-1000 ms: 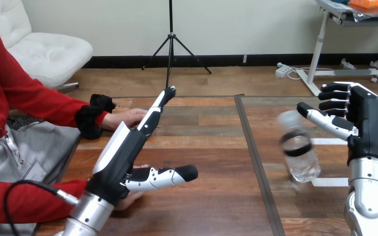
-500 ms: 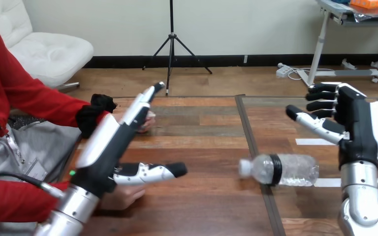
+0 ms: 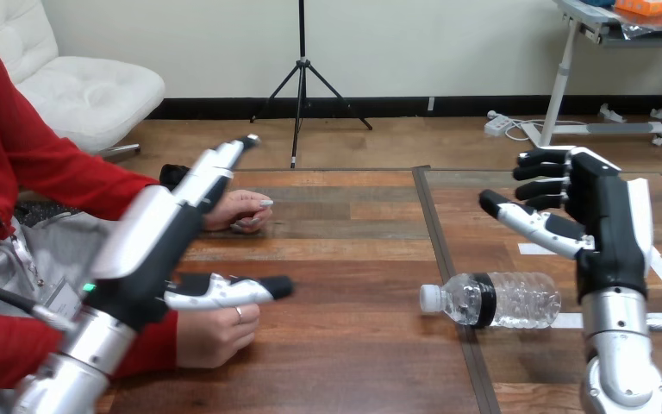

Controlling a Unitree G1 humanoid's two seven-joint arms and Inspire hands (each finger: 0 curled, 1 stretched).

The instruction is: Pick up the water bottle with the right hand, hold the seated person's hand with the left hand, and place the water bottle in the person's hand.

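A clear water bottle with a white cap and a black band lies on its side on the table, cap pointing left. My right hand hovers open above its right end, thumb out to the left, holding nothing. My left hand is raised at the left with fingers straight and thumb pointing right. Under it, the person's nearer hand rests as a loose fist on the table, apart from my thumb. The person's farther hand lies on the table behind my left fingers.
White tape marks are stuck on the wooden table around the bottle. A dark seam runs down the table under the cap-end half of the bottle.
The bottle, upright beside my right hand a second ago, has toppled and now lies still on the table. My left hand has drifted left and my right hand slightly left.
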